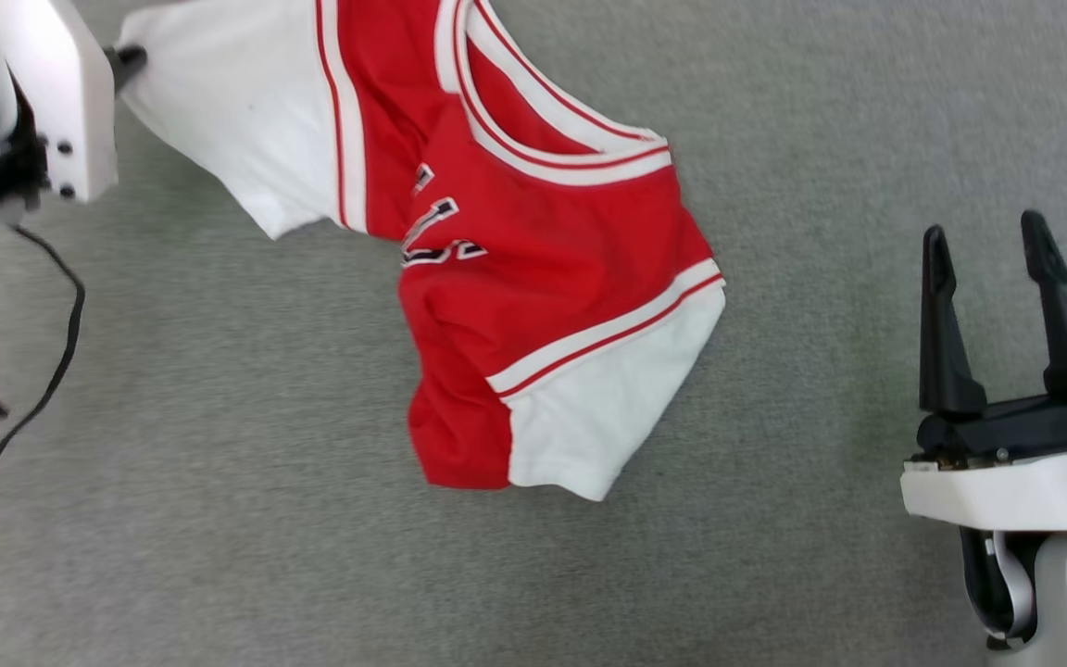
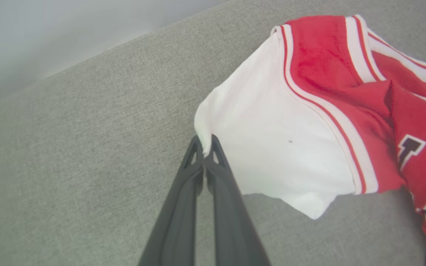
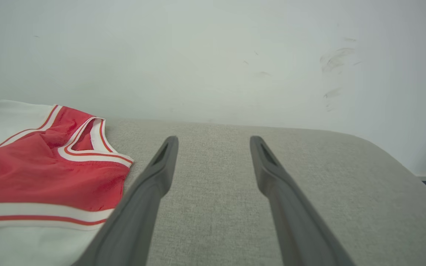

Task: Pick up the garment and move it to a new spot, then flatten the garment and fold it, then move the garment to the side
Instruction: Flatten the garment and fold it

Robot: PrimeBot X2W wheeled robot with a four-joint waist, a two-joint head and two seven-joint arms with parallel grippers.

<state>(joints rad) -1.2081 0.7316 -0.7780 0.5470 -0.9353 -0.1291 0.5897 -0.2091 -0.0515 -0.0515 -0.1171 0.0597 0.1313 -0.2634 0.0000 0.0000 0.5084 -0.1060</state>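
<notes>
Left pincer (image 2: 205, 143) pinched shut on white sleeve edge of garment (image 1: 543, 278). Garment crumpled on grey fabric surface (image 1: 219, 445). Right pincer (image 1: 984, 227) wide open, empty, well apart. Step: pick-up, grasp made. Next, probably: lift and carry without sleeve slipping.

soft matt cloth garment (image 1: 543, 278) on coarse woven grey fabric surface (image 1: 219, 417).
</notes>
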